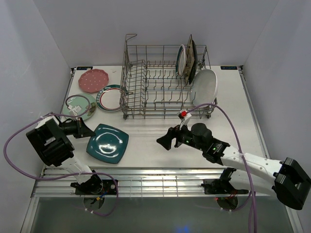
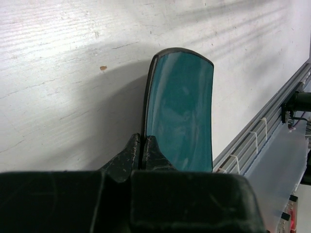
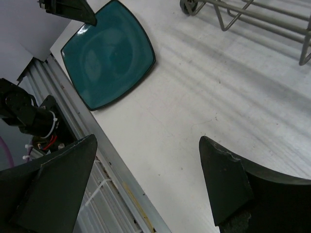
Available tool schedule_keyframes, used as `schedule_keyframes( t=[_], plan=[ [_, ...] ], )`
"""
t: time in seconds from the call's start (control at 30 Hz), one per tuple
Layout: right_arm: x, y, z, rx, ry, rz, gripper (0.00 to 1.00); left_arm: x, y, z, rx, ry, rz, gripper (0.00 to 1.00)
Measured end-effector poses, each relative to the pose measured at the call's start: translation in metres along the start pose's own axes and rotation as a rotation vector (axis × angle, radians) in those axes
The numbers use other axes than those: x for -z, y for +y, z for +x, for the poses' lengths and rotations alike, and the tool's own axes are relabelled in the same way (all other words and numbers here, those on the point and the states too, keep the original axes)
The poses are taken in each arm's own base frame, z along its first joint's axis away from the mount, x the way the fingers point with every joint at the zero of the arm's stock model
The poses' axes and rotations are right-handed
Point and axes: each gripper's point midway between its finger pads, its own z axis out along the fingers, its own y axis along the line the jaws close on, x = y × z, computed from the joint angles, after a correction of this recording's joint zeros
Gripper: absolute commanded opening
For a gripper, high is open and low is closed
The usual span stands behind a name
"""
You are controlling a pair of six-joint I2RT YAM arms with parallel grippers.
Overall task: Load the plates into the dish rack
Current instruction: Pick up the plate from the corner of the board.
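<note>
A teal square plate (image 1: 108, 143) (image 3: 108, 53) is at the front left of the table, and my left gripper (image 1: 90, 130) (image 2: 141, 145) is shut on its left rim. In the left wrist view the teal square plate (image 2: 182, 107) stretches away from the jaws with a shadow under it. My right gripper (image 1: 165, 141) (image 3: 148, 138) hangs open over bare table to the right of that plate, with nothing between its fingers. The grey wire dish rack (image 1: 146, 90) stands at the back. It holds upright plates (image 1: 187, 60) at its right end, and a white oval plate (image 1: 205, 86) leans there too.
On the table left of the rack lie a pink dotted plate (image 1: 94, 80), a teal-and-red-rimmed round plate (image 1: 111, 97) and a mint green plate (image 1: 79, 106). The rack's feet (image 3: 252, 14) show in the right wrist view. A metal rail (image 1: 146, 182) runs along the near edge.
</note>
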Motion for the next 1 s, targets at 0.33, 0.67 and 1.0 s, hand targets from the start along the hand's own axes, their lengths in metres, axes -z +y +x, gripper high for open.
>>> schedule_keyframes(
  t=[0.33,0.67,1.0],
  plan=[
    [-0.025,0.022,0.034,-0.076,0.071,-0.092,0.92,-0.007,0.014,0.006,0.021,-0.006,-0.046,0.00],
    [-0.048,0.043,0.065,-0.239,0.092,-0.155,0.95,-0.021,0.031,0.018,0.087,0.014,-0.036,0.00],
    [-0.078,0.061,0.103,-0.467,0.134,-0.189,0.97,-0.026,0.036,0.019,0.099,0.009,-0.031,0.00]
  ],
)
